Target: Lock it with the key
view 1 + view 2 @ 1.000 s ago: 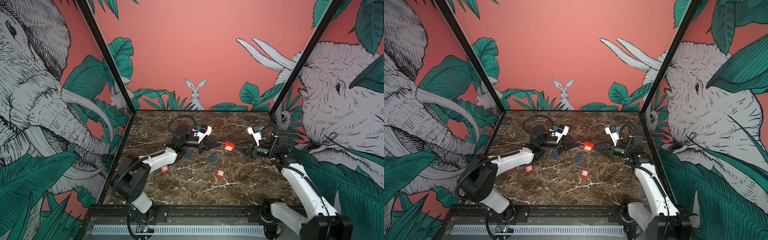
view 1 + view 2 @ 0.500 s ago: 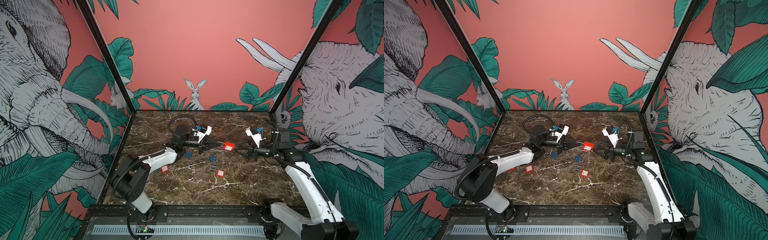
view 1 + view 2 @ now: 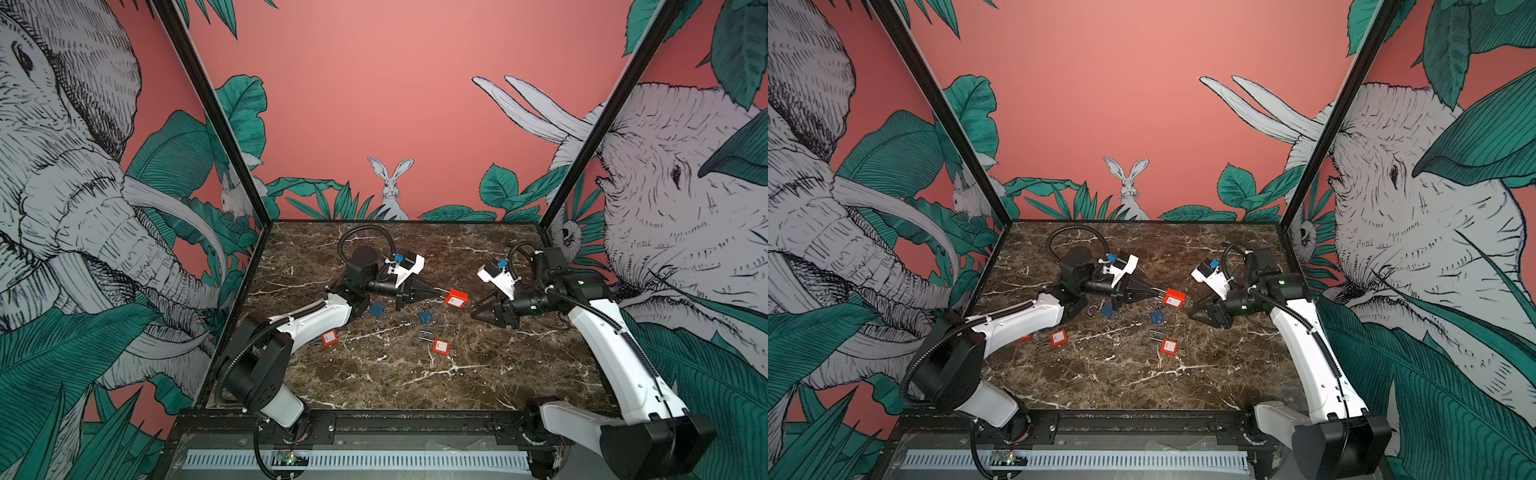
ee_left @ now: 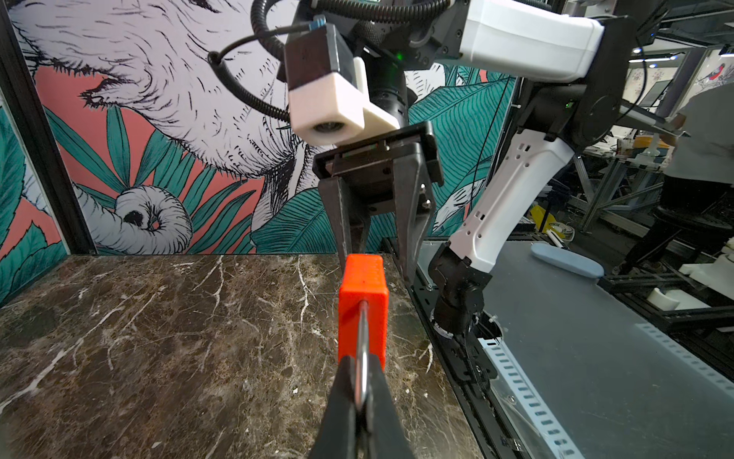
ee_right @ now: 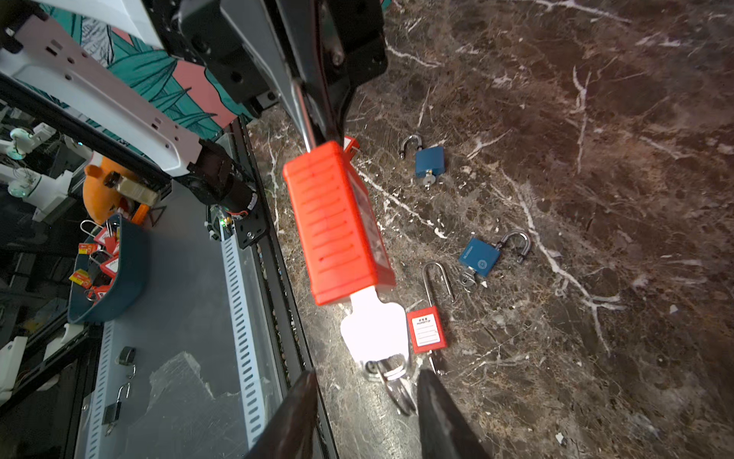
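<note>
Now the left tool (image 3: 437, 292) is pinched tight on the steel shackle (image 4: 362, 349) of a red padlock (image 3: 456, 298), holding it clear of the marble tabletop (image 3: 374, 382) near the middle. A key (image 5: 373, 330) sticks out of the padlock's base, its ring (image 5: 391, 381) dangling. Facing it, the right tool (image 3: 474, 312) has its jaws partly apart, fingertips (image 5: 302, 393) flanking the ring, clear of the key's bow. Blue padlocks (image 5: 429, 161) and a second red padlock (image 5: 425, 330) lie on the tabletop below.
</note>
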`<action>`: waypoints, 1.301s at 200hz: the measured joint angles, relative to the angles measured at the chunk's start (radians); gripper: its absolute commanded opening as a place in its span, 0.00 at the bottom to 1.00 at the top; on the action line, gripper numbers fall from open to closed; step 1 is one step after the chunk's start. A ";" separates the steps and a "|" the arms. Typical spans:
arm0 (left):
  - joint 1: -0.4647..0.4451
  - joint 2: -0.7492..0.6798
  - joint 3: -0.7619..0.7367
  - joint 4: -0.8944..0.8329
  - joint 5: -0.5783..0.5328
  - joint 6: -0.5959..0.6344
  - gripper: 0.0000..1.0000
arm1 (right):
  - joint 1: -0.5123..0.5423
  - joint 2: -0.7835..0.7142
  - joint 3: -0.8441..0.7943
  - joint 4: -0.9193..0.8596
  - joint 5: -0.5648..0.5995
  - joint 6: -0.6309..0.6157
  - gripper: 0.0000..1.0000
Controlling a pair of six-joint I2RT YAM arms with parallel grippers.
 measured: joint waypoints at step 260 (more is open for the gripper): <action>-0.026 0.056 -0.001 0.182 -0.022 -0.151 0.00 | 0.128 -0.167 -0.136 0.331 0.309 -0.142 0.47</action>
